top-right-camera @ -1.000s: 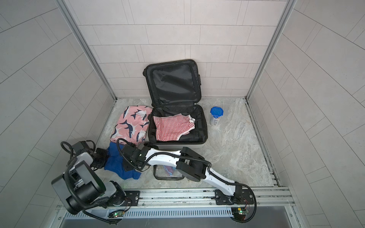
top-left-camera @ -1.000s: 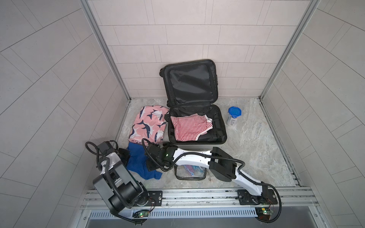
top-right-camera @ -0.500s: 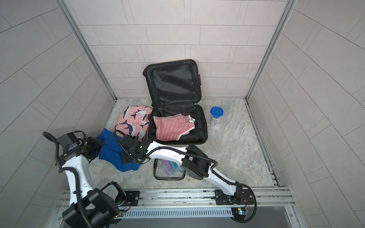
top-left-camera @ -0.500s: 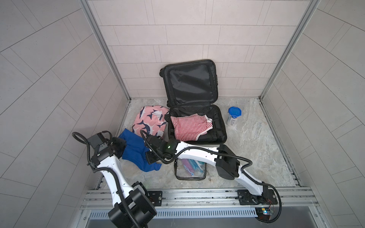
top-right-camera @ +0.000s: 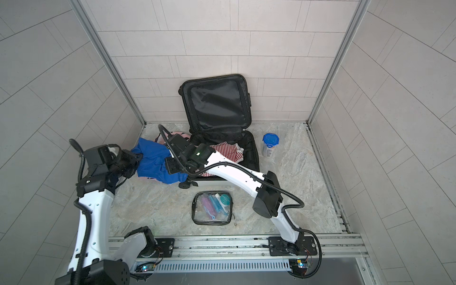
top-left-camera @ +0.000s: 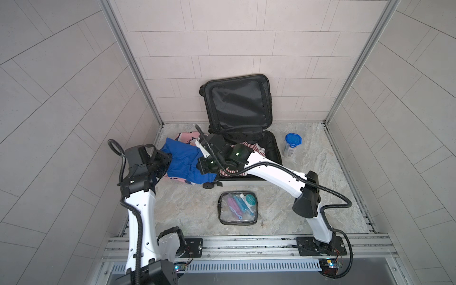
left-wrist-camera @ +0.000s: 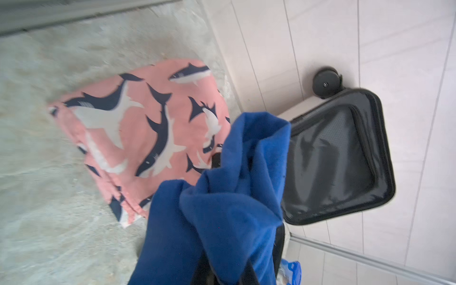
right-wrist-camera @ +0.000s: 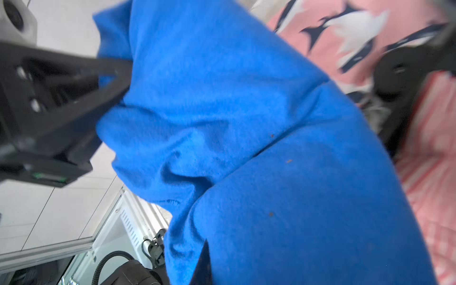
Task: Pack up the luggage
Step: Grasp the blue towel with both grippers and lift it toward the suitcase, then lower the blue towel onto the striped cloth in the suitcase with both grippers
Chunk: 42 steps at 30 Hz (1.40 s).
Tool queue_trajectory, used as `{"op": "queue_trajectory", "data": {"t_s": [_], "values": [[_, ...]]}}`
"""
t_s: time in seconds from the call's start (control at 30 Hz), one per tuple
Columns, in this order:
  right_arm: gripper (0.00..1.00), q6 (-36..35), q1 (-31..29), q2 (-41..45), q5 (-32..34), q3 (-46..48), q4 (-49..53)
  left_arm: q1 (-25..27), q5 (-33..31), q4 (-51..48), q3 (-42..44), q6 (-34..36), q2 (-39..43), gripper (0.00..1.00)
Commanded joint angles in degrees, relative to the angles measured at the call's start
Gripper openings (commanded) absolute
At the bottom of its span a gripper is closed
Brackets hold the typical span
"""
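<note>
Luggage [top-left-camera: 272, 148], a white hard-shell suitcase lined in black fabric, is set at 12 o'clock on the table [top-left-camera: 308, 172], lid [top-left-camera: 238, 106] propped open for loading. At its 9 o'clock a blue fleece garment [top-left-camera: 182, 160] is clenched by left tool [top-left-camera: 167, 160] and right tool [top-left-camera: 200, 170].

Blue garment [top-left-camera: 182, 160] looks soft fuzzy cloth, luggage [top-left-camera: 238, 103] lining black fabric w/ slight sheen, toiletry pouch [top-left-camera: 229, 218] clear glossy plastic, floor [top-left-camera: 187, 209] matt stone-look, wall tiles [top-left-camera: 234, 49] smooth & matt.
</note>
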<state>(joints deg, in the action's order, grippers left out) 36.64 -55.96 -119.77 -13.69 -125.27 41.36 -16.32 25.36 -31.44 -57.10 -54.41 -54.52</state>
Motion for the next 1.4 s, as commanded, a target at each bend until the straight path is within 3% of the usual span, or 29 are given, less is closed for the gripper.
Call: {"op": "queue_trajectory", "data": {"t_s": [0.0, 0.23, 0.5, 0.73, 1.07, 1.13, 1.2, 1.3, 1.37], "values": [[0.00, -3.8, 3.2, 5.4, 1.7, 3.1, 3.0, 9.1, -6.9, 6.6, -1.4, -6.9, -2.1, 0.00], [0.00, -6.6, 14.6, 15.6, -1.4, 17.1, 2.3, 29.1, -20.0, 15.6, -2.5, -12.0, -10.9, 0.00], [0.00, -11.2, 28.9, 21.7, -4.2, 29.1, 3.0, 42.2, -27.0, 23.4, -6.2, -14.8, -25.1, 0.00], [0.00, -14.9, 32.8, 17.4, -3.6, 29.0, 4.1, 44.5, -27.3, 28.2, -7.8, -15.6, -35.8, 0.00], [0.00, -15.3, 33.1, 10.5, -2.7, 29.4, 2.5, 44.1, -28.0, 26.4, -8.0, -12.2, -42.4, 0.03], [0.01, -15.4, 33.1, 9.1, -2.1, 29.5, 2.6, 44.1, -28.0, 26.5, -7.2, -12.4, -42.9, 0.08], [0.12, -15.4, 33.1, 8.3, -1.3, 29.6, 2.5, 44.0, -28.2, 26.5, -6.5, -12.7, -43.1, 0.22], [0.35, -15.2, 33.2, 7.8, -0.8, 29.5, 2.1, 43.9, -28.7, 25.4, -6.5, -12.5, -43.2, 0.49], [0.51, -15.0, 33.4, 8.1, -0.3, 29.3, 2.2, 43.8, -29.1, 24.3, -6.9, -11.9, -42.7, 0.61]]}}
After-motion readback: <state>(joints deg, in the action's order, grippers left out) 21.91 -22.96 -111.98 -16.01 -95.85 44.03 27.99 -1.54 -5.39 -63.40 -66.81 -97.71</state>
